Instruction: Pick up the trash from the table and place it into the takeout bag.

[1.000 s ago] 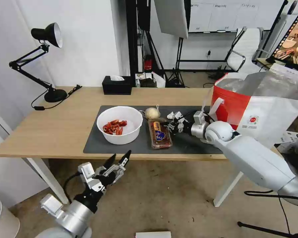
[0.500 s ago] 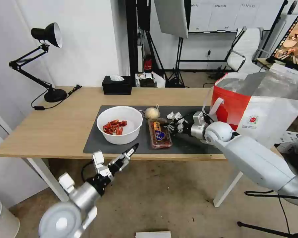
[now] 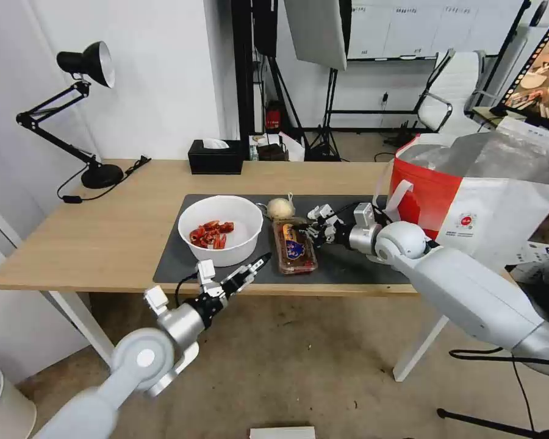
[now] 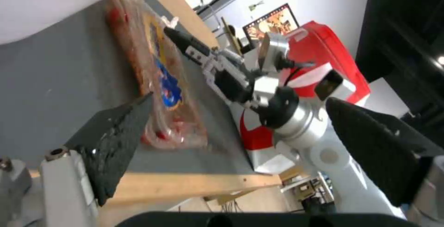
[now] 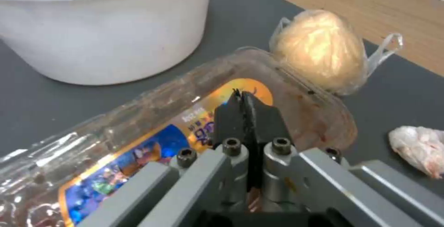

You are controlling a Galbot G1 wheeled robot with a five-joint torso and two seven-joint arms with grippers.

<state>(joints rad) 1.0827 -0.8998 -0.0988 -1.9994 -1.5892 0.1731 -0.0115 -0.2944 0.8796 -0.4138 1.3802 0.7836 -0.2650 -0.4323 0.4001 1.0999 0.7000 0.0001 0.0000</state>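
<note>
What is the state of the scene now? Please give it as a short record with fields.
table: light-wood desk with dark grey mat
trash on mat: white bowl with red pieces, clear tray, tied bag with beige lump, crumpled tissue
takeout bag: red-and-white tote, standing open at the desk's right end
right gripper: fingers shut, over the tray
left gripper: fingers open, at the mat's near edge, pointing towards the tray

The white bowl (image 3: 221, 230), clear tray (image 3: 294, 246) and tied bag (image 3: 280, 208) crowd the mat's (image 3: 177, 262) middle, leaving narrow gaps. The right claw (image 3: 304, 230) blocks the tray's right side. The takeout bag (image 3: 470, 195) walls the right end. The table (image 3: 104, 231) lies bare left of the mat, up to the lamp (image 3: 79, 116) and tissue box (image 3: 215, 157).
</note>
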